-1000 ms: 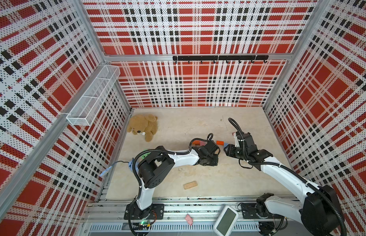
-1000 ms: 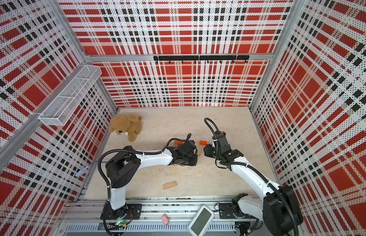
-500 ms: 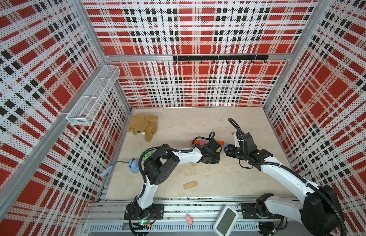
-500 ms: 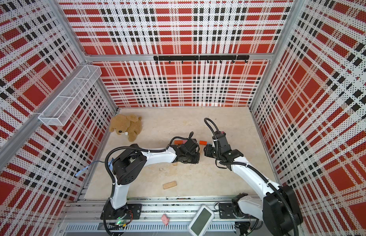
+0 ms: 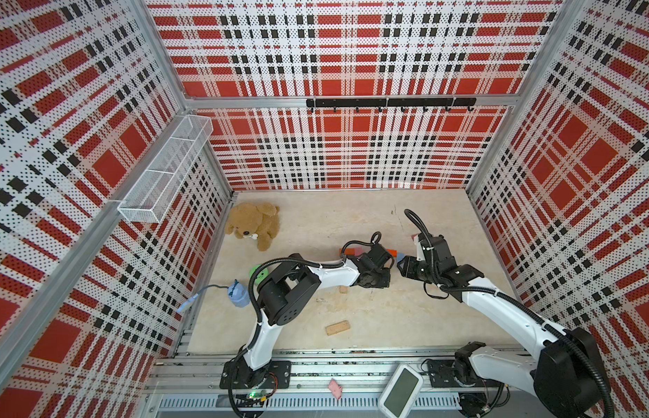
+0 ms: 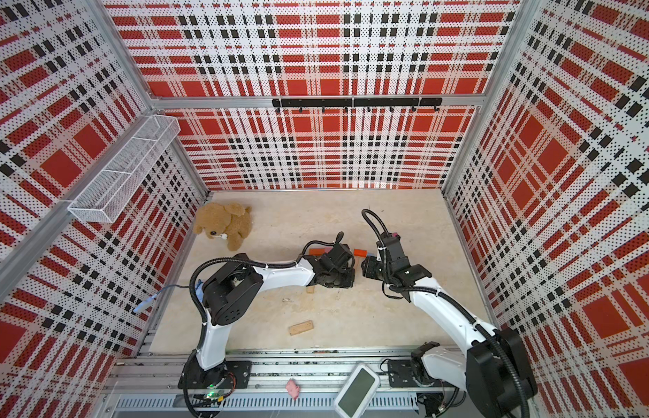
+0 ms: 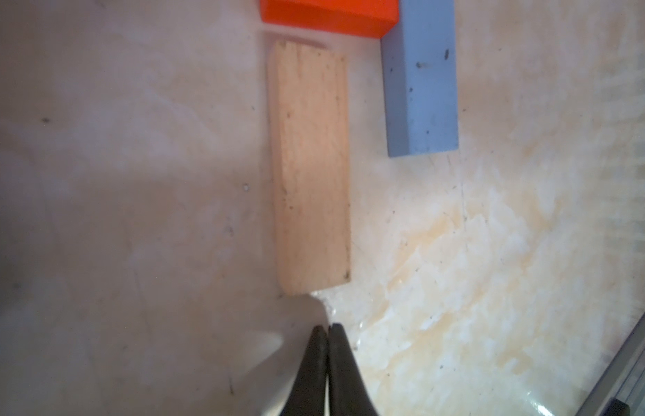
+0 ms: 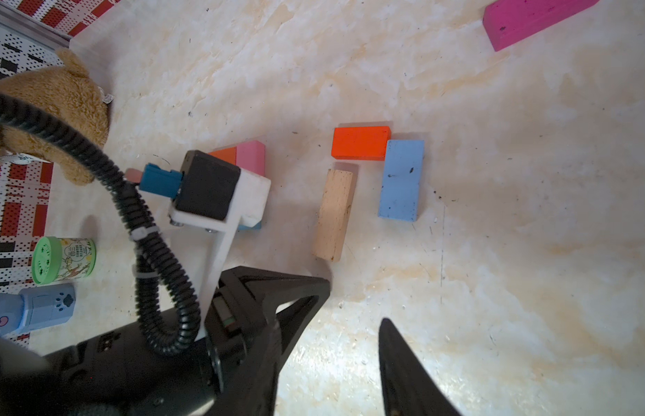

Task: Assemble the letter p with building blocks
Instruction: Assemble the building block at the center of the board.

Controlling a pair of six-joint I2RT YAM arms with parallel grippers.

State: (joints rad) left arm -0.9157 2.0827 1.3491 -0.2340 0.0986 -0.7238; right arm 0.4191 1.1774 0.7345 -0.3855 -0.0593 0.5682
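Though half-hidden, probably blue block (image 8: 251, 227)

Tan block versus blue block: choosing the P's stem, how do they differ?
The tan block is bare wood; the blue block is painted. The blue block touches the orange block; the tan block ends nearest the shut left tool. Both lie flat, roughly parallel.

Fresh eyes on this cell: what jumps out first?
The red plaid walls on every side shout loudest. Mid-table, the shut left gripper points at the end of a wood block lying beside a blue block and an orange block, the right arm close by. A teddy bear lies by the left wall, toward the back.
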